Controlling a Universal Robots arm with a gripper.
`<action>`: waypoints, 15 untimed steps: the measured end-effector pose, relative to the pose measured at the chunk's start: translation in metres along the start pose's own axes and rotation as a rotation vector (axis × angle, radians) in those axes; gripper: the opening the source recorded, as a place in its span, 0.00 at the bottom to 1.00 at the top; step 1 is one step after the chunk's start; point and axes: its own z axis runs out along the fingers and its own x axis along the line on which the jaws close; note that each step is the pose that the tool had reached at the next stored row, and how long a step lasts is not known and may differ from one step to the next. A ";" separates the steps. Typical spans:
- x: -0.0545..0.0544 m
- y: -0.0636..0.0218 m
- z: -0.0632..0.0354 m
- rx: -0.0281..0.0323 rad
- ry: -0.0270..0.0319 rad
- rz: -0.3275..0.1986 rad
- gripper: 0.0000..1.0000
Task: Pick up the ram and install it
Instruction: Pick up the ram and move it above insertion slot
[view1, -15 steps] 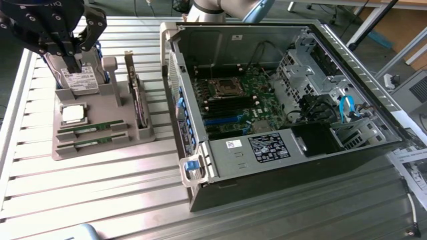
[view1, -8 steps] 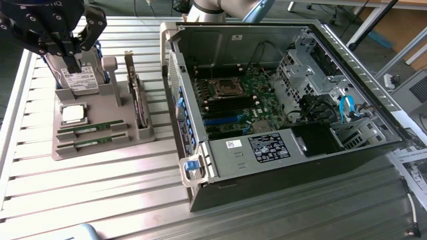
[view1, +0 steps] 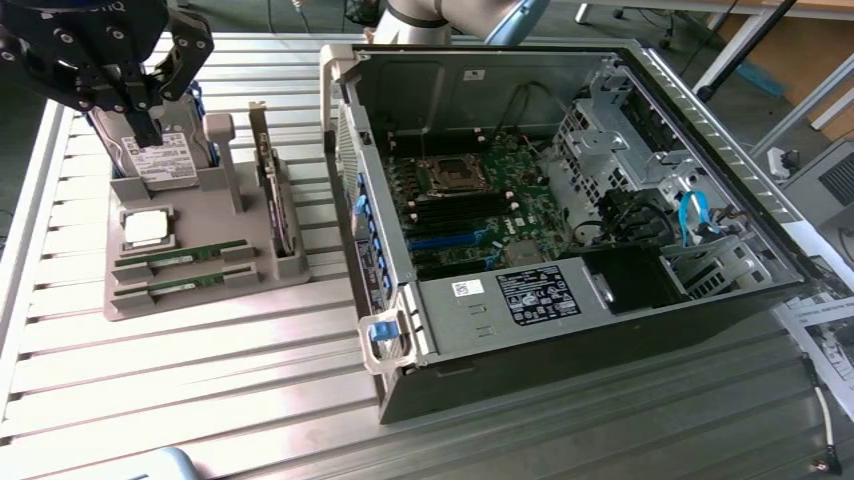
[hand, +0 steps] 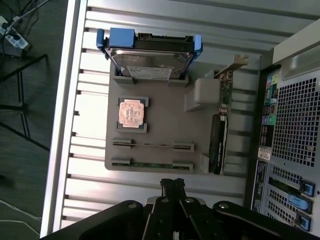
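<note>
While aloft near the grey holder (view1: 214, 225), the claw (view1: 142, 122) pinched closed and empty, ram sticks (view1: 180, 256) untouched in slots.

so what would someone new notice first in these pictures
The open computer case on the exterior view's right, its motherboard bare, draws the eye first. On that view's left a grey holder carries a hard drive, a processor and two ram sticks, with the end effector shut above it, holding nothing.
</note>
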 end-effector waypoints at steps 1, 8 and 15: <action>0.000 0.0000 0.0000 0.0003 0.0002 -0.004 0.11; 0.000 0.0000 0.0000 0.0019 0.0016 -0.032 0.11; 0.000 0.0000 0.0000 0.0045 0.0031 -0.060 0.11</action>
